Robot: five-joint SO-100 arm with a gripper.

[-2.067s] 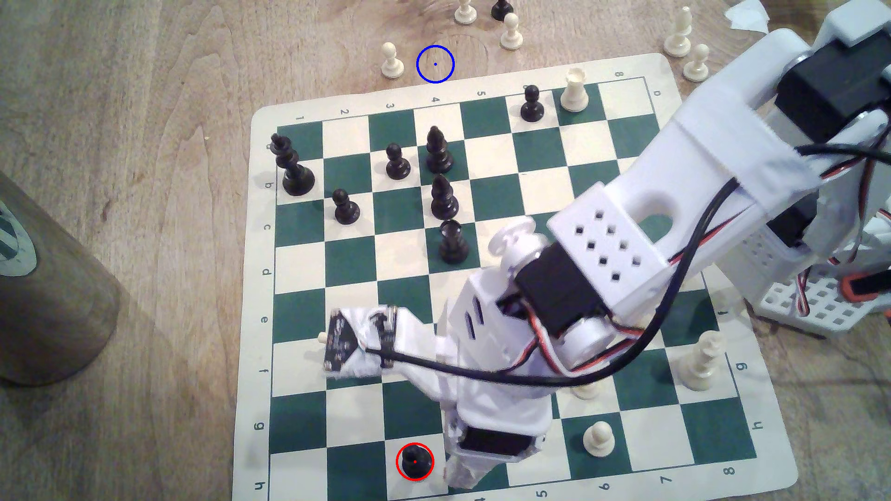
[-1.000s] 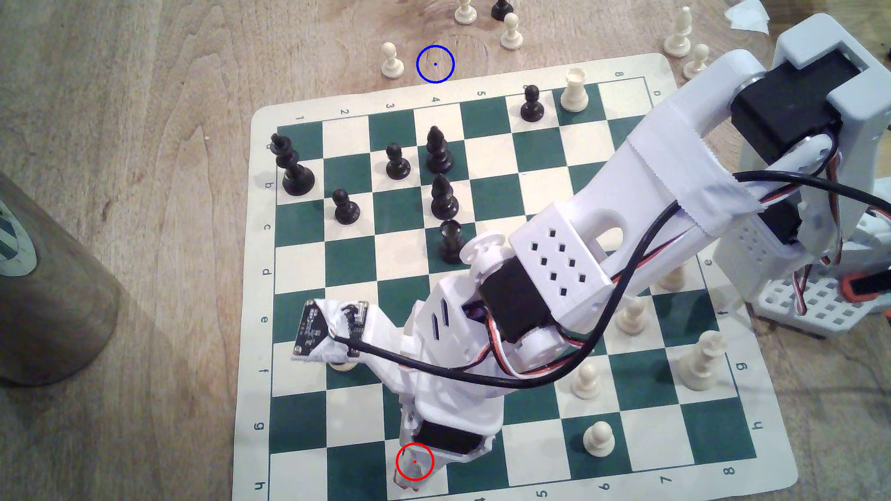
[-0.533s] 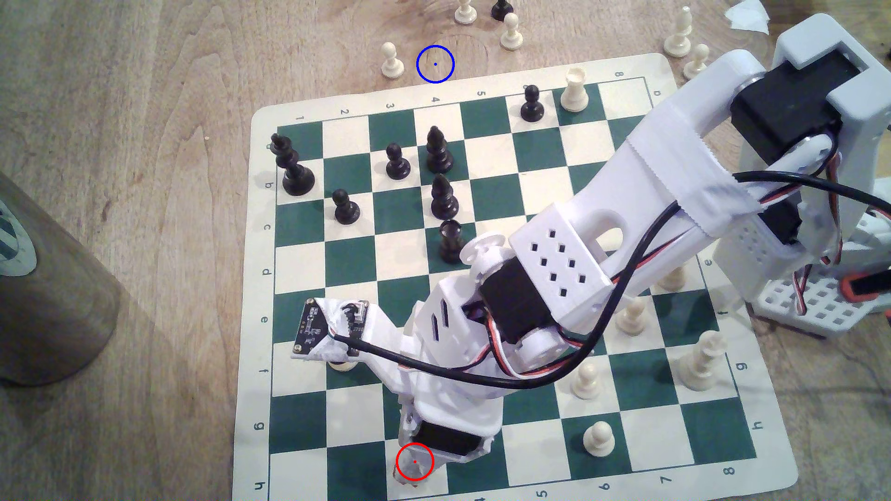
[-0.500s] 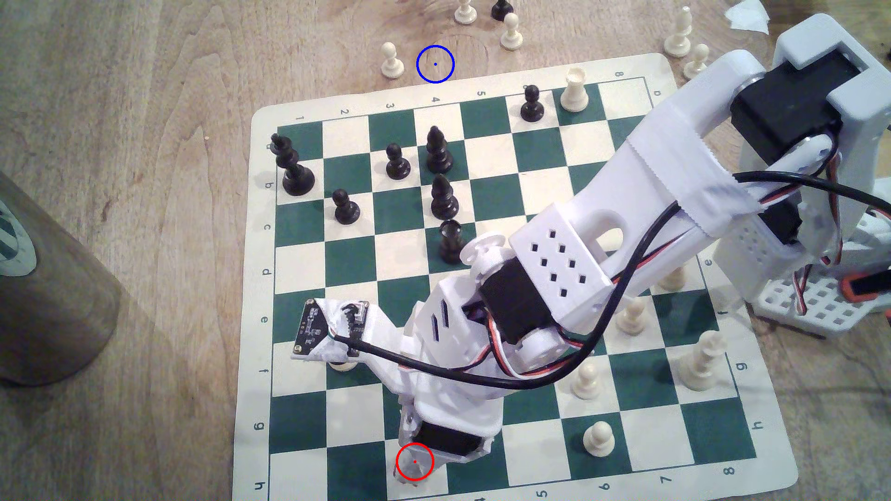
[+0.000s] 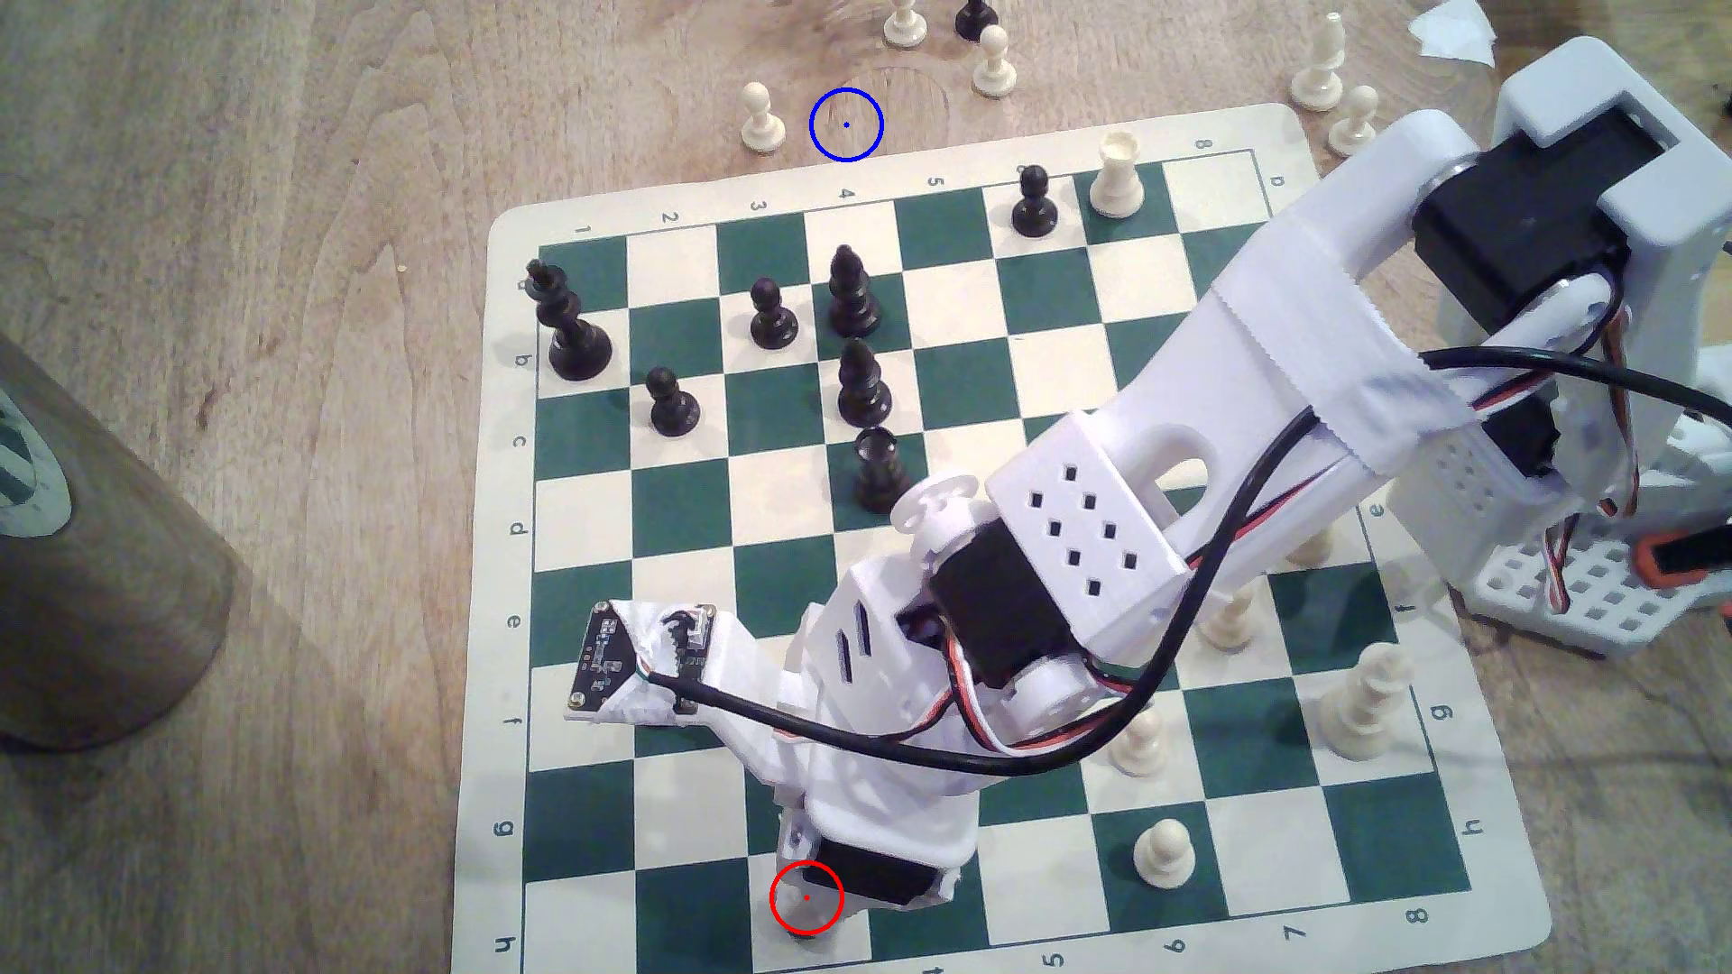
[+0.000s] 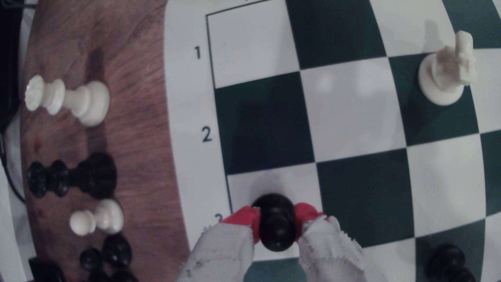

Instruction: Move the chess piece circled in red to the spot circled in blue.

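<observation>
Where red tips meet, the cloth-wrapped pincer [image 6: 276, 217] pinches the glossy, ball-headed black pawn [image 6: 276, 227]

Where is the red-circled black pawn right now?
In the wrist view the black pawn stands on a white square at the board's edge by numeral 3, pinched between the red-tipped fingers of the gripper.

Wood-grain worktop [image 5: 281, 281], green-white chess mat [image 5: 975, 599] lay flat on it, cream pawns [image 5: 761, 118] off-mat nr far edge, brown cylinder [image 5: 84, 562] at exterior view's left.
</observation>
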